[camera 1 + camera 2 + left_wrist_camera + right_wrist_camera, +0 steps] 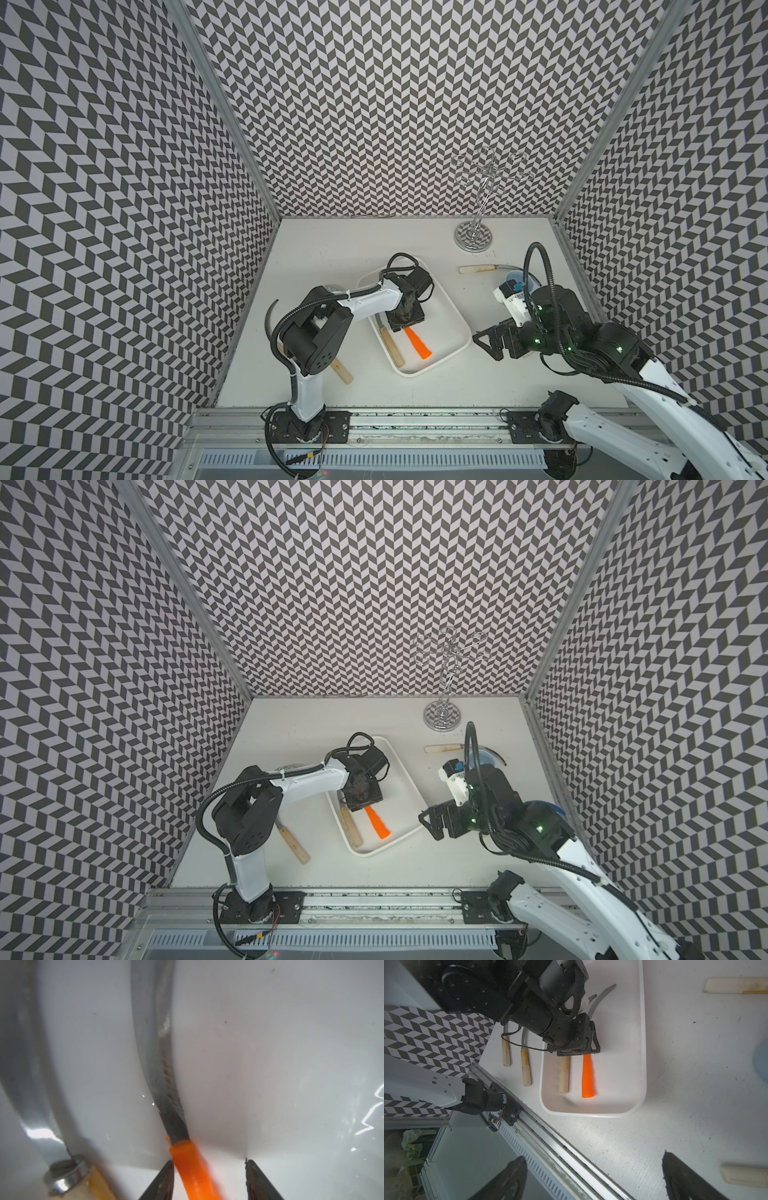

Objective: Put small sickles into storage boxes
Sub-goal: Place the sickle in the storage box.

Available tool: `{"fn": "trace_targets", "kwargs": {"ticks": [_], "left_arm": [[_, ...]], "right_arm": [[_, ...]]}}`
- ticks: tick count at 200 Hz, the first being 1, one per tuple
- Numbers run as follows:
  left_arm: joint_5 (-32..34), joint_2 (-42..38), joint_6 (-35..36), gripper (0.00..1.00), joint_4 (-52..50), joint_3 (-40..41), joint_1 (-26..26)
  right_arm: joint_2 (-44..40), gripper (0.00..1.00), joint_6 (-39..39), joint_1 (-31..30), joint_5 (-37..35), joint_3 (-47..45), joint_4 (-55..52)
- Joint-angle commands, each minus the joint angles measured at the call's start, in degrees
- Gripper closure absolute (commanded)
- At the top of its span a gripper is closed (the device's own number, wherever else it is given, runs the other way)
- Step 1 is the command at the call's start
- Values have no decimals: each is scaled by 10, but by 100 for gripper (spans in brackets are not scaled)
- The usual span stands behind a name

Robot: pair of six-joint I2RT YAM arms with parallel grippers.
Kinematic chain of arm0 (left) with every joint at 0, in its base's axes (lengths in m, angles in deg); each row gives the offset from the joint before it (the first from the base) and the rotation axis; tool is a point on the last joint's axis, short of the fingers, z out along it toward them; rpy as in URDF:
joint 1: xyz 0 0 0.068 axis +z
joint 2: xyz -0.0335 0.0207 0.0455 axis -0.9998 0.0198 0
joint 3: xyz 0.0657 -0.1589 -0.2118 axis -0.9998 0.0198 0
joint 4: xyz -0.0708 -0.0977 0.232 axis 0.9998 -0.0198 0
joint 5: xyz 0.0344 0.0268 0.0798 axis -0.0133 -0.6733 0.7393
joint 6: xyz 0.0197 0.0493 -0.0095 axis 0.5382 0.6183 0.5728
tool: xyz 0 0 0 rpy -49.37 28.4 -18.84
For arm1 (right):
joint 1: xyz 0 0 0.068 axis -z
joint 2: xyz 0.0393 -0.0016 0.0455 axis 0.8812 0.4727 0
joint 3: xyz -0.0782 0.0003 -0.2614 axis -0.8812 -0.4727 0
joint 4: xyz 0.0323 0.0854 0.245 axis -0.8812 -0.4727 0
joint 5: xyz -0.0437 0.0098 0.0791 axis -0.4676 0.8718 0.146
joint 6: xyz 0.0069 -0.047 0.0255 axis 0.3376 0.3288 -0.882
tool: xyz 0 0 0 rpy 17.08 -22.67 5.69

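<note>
Chevron-patterned walls (374, 104) on three sides of a pale tabletop (332, 249). Mid-tabletop, set askew: white tray (444, 324). Inside it, side by side but apart: orange-handled sickle (417, 343) and wooden-handled sickle (392, 347), blades running under the left arm.

Left claw (209, 1165): points down into the tray, straddles the orange handle close to the blade, stands partly spread. Appears to touch the handle with one finger (166, 1180) only, with bare tray showing before the other, so no clamp.

Right claw (593, 1178): hangs over bare tabletop just beside the tray's corner, gapes wide, carries nothing.

Outside the tray, on the tabletop: pair of loose sickles (526, 1068) along its long side, near the left arm's base. Far sickle (478, 269) at the back, blade toward the light blue mug (517, 277). One more pale handle (743, 1176) near the right claw. Chrome stand (473, 239) by the rear wall.
</note>
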Motion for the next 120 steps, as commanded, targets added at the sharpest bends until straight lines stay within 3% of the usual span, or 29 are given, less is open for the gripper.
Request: {"fn": "trace_targets", "kwargs": {"ticks": [1, 32, 48, 120], "left_arm": [[9, 10, -4, 52, -11, 17, -3], [3, 3, -8, 83, -7, 44, 0], [4, -2, -8, 87, -6, 52, 1], [34, -41, -24, 87, -44, 61, 15]], "right_arm": [[-8, 0, -1, 2, -6, 5, 1], [-7, 0, -1, 1, -6, 3, 4], [-5, 0, -1, 1, -5, 1, 6], [-2, 0, 1, 1, -5, 0, 10]]}}
